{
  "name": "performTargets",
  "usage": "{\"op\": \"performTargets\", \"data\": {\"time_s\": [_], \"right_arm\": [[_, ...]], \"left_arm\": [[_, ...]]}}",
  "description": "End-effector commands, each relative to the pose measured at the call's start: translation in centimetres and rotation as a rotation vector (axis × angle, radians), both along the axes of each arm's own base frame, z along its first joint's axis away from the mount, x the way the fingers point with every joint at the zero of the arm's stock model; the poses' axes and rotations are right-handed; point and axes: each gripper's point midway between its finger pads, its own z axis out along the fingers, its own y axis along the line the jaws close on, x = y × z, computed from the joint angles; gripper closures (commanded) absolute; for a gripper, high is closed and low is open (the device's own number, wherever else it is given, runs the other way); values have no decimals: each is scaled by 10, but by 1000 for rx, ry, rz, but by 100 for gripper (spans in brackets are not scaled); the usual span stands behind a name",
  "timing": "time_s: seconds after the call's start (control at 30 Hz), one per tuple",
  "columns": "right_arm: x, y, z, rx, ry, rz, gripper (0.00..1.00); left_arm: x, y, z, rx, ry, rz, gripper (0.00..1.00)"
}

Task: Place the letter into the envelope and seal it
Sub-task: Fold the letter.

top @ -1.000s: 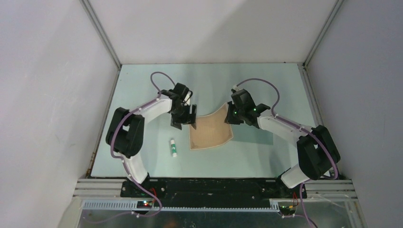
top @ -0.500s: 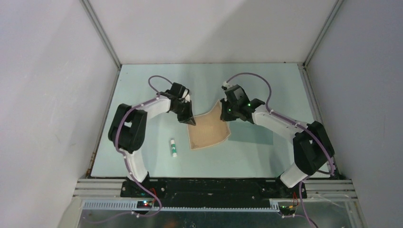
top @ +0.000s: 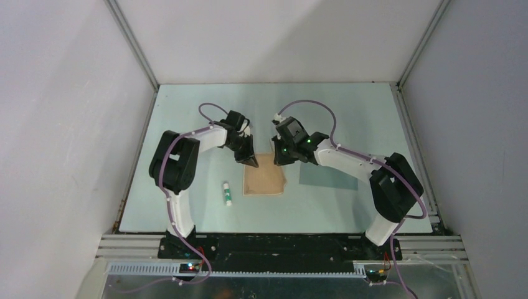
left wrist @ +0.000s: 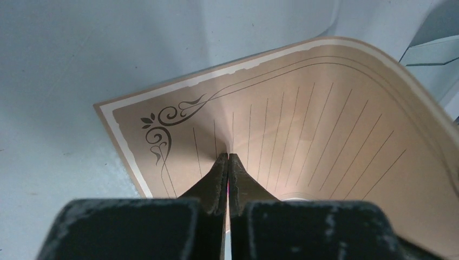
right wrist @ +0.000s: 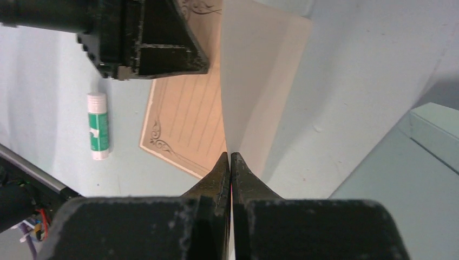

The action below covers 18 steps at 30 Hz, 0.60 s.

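My left gripper (left wrist: 228,157) closed, tips pressed on letter (left wrist: 303,124) beside ornamented corner; cannot tell if paper pinched. My right gripper (right wrist: 228,156) clamped on letter's opposite edge, sheet curling up. Letter between my 2 arms; envelope (top: 327,177) flat just right of it. 1 glue stick (top: 228,194) left of letter.

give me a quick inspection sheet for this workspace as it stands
surface: pale green table, flat
job's things: tan letter bent upward on one side; envelope flat on the table beside it, partly under the right arm
clutter: glue stick lying left of the letter, apart from it
pincers: left pincer shut on the letter; right pincer shut on the letter's raised edge
cables: purple cable looped over each arm, clear of the paper
surroundings: plain grey walls on three sides
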Motion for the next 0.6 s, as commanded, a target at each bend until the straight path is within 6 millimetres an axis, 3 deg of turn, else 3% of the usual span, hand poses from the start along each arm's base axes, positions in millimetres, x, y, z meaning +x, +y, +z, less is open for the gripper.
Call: {"op": "performTargets", "data": {"time_s": [0.0,0.2,0.47,0.57], "right_arm": [[13,35,25,116,-38,-28,100],[13,68,16,198,26,-53,100],[24,78,-12,221,72,-116,100],[28,73,-19,210,91,-138,100]], "left_arm": [[-4,4,-18,29,11,2,100],[-6,-1,-16,2,20,2,100],[3,2,47,-31,-79,5,100],[1,3,60,-66,-89,-9,100]]}}
